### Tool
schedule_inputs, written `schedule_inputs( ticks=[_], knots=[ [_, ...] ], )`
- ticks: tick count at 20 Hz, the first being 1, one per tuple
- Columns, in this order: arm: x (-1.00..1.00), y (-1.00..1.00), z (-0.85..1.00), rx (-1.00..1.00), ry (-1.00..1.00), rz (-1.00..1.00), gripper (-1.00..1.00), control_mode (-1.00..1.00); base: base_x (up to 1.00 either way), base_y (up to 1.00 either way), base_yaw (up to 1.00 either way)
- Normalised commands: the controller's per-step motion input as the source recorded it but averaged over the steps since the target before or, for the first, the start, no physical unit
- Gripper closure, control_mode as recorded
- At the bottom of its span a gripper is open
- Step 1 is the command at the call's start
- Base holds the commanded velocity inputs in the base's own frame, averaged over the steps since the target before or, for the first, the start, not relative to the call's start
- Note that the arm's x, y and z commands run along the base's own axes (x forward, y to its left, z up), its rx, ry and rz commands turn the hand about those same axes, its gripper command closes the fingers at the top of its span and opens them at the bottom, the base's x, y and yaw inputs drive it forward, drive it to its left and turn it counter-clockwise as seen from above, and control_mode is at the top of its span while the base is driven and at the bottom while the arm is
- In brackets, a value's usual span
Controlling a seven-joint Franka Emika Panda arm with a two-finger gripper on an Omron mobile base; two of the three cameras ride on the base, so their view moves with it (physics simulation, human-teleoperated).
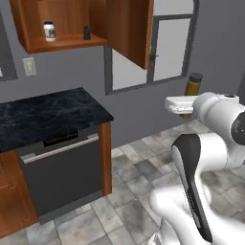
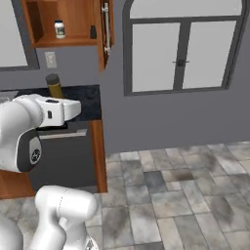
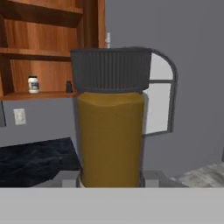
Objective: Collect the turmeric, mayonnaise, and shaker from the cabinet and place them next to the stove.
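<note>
Two items on cabinet [image 1: 72, 28] shelf in left base view: mayonnaise [image 1: 49, 30] at left, small dark shaker [image 1: 87, 32] to its right, well apart; cabinet door open. Turmeric [image 1: 193, 86] upright beyond white arm, held up off floor, right of black counter [image 1: 48, 115] and dishwasher [image 1: 60, 172]. Right base view: turmeric [image 2: 54, 86] upright above arm's wrist, in front of counter; mayonnaise [image 2: 59, 29] and shaker [image 2: 93, 32] on shelf above. Hand view: gripper [image 3: 111, 180] clamped on turmeric [image 3: 110, 140] at base, bottle upright, dark ribbed cap up; mayonnaise [image 3: 33, 84] and shaker [image 3: 68, 86] far behind on shelf.
</note>
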Motion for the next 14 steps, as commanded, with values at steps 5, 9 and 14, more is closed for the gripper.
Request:
schedule_inputs(
  ticks=[5, 9, 14],
  knots=[
    [0.00, 0.00, 0.00, 0.00, 0.00, 0.00, 1.00, 1.00, -0.64, -0.22, -0.47],
    [0.00, 0.00, 0.00, 0.00, 0.00, 0.00, 1.00, 1.00, -0.47, -0.40, -0.45],
    [0.00, 0.00, 0.00, 0.00, 0.00, 0.00, 1.00, 1.00, -0.35, -0.42, -0.45]
  ],
)
